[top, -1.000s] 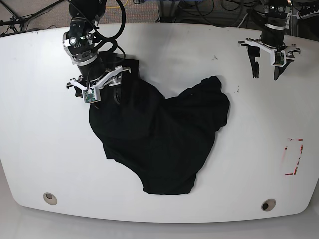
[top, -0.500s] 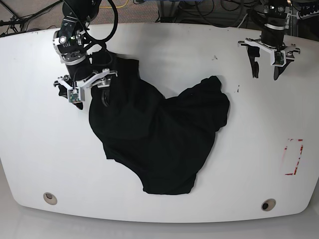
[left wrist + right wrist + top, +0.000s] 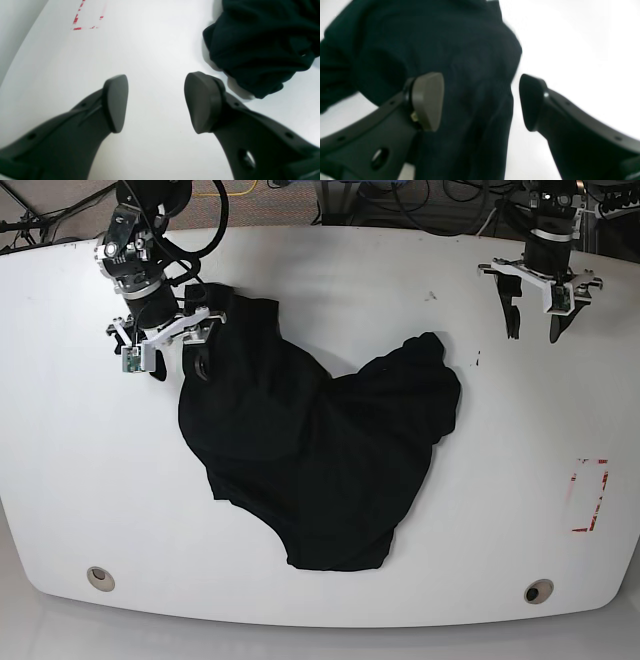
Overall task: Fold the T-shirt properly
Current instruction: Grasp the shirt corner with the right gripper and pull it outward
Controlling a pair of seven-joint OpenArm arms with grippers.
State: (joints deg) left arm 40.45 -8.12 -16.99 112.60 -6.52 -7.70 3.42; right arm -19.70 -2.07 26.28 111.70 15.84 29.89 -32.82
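At far left: right gripper [image 3: 172,361] jaws wide, empty, over T-shirt [image 3: 320,460] edge.
Tip: pinch only the hem.
Left gripper [image 3: 534,322]: jaws parted, empty.

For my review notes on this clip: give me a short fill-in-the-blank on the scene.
1. The T-shirt is ____ in colour.
2. The left gripper hangs over bare ____, apart from the shirt.
3. The right gripper has its jaws ____ at the shirt's edge.
4. The red marking lies near the table's ____ gripper side.

Missing: black; table; open; left

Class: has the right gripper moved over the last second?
Yes. The right gripper has shifted toward the table's far left edge, away from the T-shirt.
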